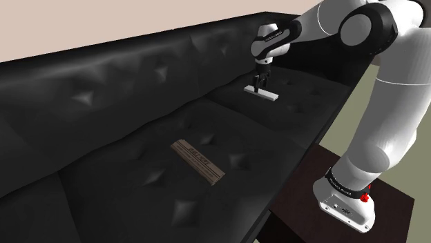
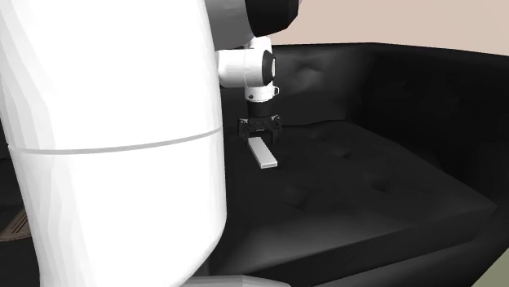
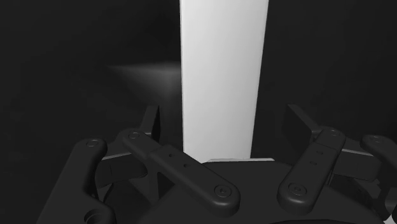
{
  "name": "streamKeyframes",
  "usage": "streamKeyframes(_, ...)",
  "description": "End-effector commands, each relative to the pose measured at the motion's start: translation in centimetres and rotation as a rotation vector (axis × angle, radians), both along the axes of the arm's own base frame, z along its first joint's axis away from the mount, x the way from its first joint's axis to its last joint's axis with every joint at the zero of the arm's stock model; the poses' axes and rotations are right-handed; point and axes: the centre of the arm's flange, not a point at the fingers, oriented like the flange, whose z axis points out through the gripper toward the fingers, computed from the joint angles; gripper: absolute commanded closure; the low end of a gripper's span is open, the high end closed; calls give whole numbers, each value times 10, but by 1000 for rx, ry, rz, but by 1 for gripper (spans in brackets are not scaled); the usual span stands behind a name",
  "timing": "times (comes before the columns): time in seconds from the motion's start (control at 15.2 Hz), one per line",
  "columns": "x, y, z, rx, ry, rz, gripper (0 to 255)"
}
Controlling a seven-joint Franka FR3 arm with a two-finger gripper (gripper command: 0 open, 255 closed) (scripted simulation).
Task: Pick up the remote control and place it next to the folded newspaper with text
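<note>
Remote [image 3: 222,70]: plain white bar, flat on the black sofa [image 1: 124,103] seat, directly under the gripper [image 3: 219,124]. Wrist view gives the clearance: fingers [image 3: 151,124] spread wide, one on each side of the remote, a gap on both sides, no contact. Shoulder view can't resolve that gap, but it adds the folded newspaper [image 1: 199,161], brownish, further along the seat, well apart from the gripper. In the second exterior view the white arm [image 2: 106,122] blocks that stretch; a brownish sliver beside it is possibly the paper. Newspaper print and wrist lettering are unreadable.
</note>
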Motion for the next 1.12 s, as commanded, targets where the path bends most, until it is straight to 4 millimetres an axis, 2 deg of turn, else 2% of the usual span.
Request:
streamKeyframes(0.0,-1,0,-10,0,0,0,0)
streamKeyframes(0.07,-2,0,-18,0,0,0,0)
streamKeyframes(0.59,-2,-1,-18,0,0,0,0)
streamKeyframes(0.66,-2,-1,-18,0,0,0,255)
streamKeyframes(1.06,-2,0,-18,0,0,0,255)
